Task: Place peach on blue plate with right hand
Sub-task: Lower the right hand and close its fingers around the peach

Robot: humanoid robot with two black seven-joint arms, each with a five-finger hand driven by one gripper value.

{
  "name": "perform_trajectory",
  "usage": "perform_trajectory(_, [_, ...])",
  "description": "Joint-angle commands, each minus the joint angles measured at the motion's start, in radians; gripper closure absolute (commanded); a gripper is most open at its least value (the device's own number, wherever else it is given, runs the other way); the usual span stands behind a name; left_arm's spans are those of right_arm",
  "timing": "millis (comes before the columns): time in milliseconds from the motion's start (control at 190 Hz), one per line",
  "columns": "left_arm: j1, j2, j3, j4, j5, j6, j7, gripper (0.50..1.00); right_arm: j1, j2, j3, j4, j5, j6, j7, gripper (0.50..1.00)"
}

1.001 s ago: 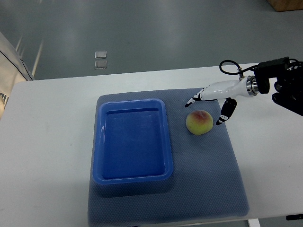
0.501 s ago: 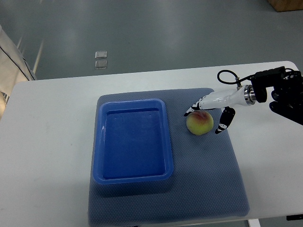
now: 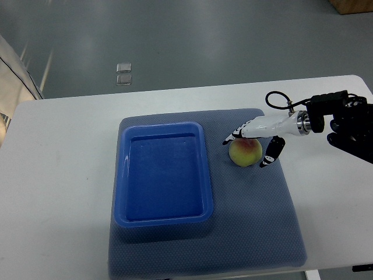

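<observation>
A yellow-green peach (image 3: 245,153) with a pink blush lies on the grey-blue mat (image 3: 256,216), just right of the blue plate (image 3: 125,175), a deep rectangular tray with nothing in it. My right hand (image 3: 248,147) reaches in from the right edge and straddles the peach. Its white fingers (image 3: 240,131) lie over the fruit's far side and the thumb (image 3: 270,154) hangs at its right side. The fingers stand spread around the peach without closing on it. The left arm is out of view.
The mat lies on a white table (image 3: 58,163) whose far edge borders a grey floor. A black cable loops above the right wrist (image 3: 277,100). A brown box corner (image 3: 352,6) shows at the top right.
The right hand has moved left and down over the peach, from beside and above it to straddling it. The peach stays in place.
</observation>
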Motion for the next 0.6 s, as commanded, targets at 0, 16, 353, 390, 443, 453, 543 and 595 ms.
perform_trajectory(0, [0.000,0.000,0.002,0.000,0.000,0.000,0.000,0.500,-0.005,0.007,0.002,0.000,0.000,-0.006,0.000,0.652])
perform_trajectory(16, [0.000,0.000,0.002,0.000,0.000,0.000,0.000,0.500,-0.007,0.008,0.002,0.000,0.000,-0.006,0.000,0.666])
perform_trajectory(353, [0.000,0.000,0.002,0.000,0.000,0.000,0.000,0.500,-0.007,0.015,0.011,-0.022,0.003,-0.006,0.001,0.793])
perform_trajectory(390, [0.000,0.000,0.002,0.000,0.000,0.000,0.000,0.500,-0.004,0.015,0.011,-0.022,0.006,-0.006,0.001,0.791])
perform_trajectory(443, [0.000,0.000,0.002,0.002,0.000,0.000,0.000,0.500,0.004,0.013,0.011,-0.022,0.014,-0.006,0.006,0.789])
perform_trajectory(453, [0.000,0.000,0.002,0.002,0.001,0.000,0.000,0.500,0.006,0.013,0.011,-0.022,0.017,-0.006,0.008,0.789])
perform_trajectory(543, [0.000,0.000,0.002,0.005,0.001,0.000,0.000,0.500,0.029,0.012,0.011,-0.022,0.041,-0.005,0.011,0.783])
perform_trajectory(595, [0.000,0.000,0.002,0.005,0.000,0.000,0.000,0.500,0.047,0.012,0.011,-0.022,0.051,-0.003,0.011,0.783])
